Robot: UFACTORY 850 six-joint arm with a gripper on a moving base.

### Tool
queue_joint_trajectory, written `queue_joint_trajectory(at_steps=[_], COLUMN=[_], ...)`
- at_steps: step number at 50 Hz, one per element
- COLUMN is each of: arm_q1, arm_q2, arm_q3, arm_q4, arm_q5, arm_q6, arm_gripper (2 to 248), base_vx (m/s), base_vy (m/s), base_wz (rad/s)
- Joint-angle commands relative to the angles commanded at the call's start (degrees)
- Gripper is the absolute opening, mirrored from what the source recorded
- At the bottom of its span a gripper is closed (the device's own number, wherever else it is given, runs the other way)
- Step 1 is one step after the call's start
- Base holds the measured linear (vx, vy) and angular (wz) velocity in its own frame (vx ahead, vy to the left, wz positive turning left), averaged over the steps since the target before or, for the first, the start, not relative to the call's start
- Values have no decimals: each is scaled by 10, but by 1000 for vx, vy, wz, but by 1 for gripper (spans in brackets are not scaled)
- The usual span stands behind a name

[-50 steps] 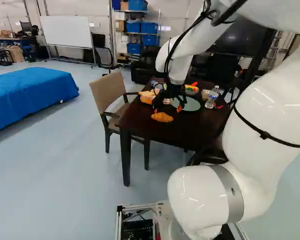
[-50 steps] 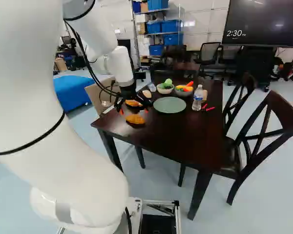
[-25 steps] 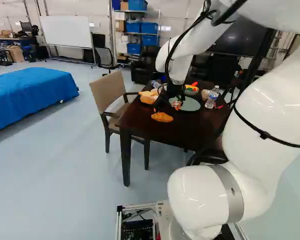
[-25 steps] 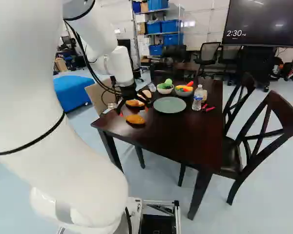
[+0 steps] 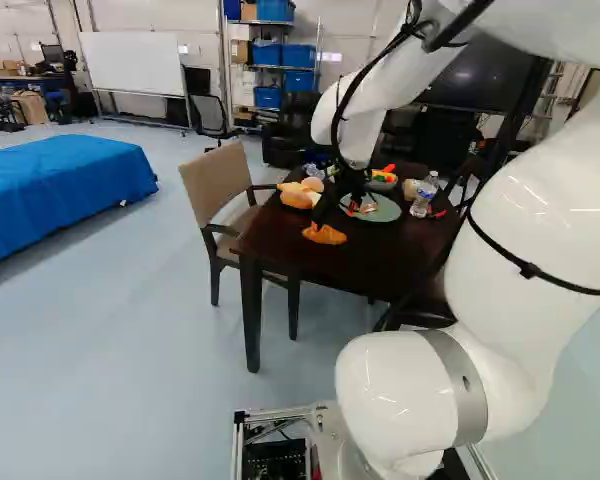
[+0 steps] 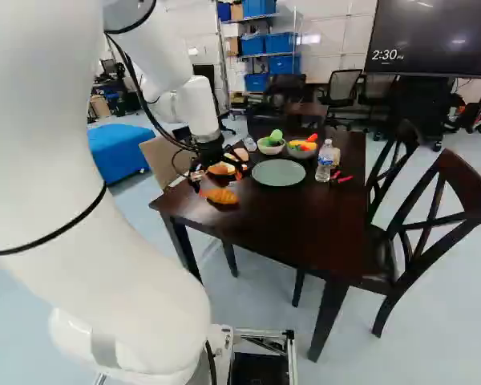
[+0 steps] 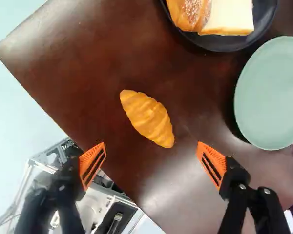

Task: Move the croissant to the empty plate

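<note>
Above the table's near left part hangs my gripper (image 6: 216, 175), which in the left base view partly covers the table behind it. Seen from the wrist, the gripper (image 7: 152, 157) has its two orange-padded fingers wide apart with nothing between them. The croissant (image 7: 147, 118) lies on the bare table just ahead of the fingertips, its long side slanting across the gap; it also shows as an orange shape (image 6: 221, 196) in the right base view. The empty green plate (image 7: 271, 92) rests to one side of the croissant, not touching it (image 6: 278, 172).
A dark plate (image 7: 219, 45) with bread stands beyond the croissant. Past the green plate are two bowls (image 6: 271, 147) of toy food, a water bottle (image 6: 325, 160) and a red-handled item (image 6: 341, 178). Chairs (image 6: 441, 224) flank the table (image 6: 289, 224).
The gripper has turned about its own axis, its fingers staying apart. Base, croissant and green plate have not moved.
</note>
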Motion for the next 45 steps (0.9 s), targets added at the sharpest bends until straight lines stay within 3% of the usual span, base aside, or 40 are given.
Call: queue_joint_trajectory(at_steps=[45], arm_q1=[0], arm_q2=[0], arm_q3=[0], arm_q4=[0], arm_q5=[0], arm_q6=[-271], arm_gripper=[247], base_vx=[0], base_vy=[0], base_wz=[0])
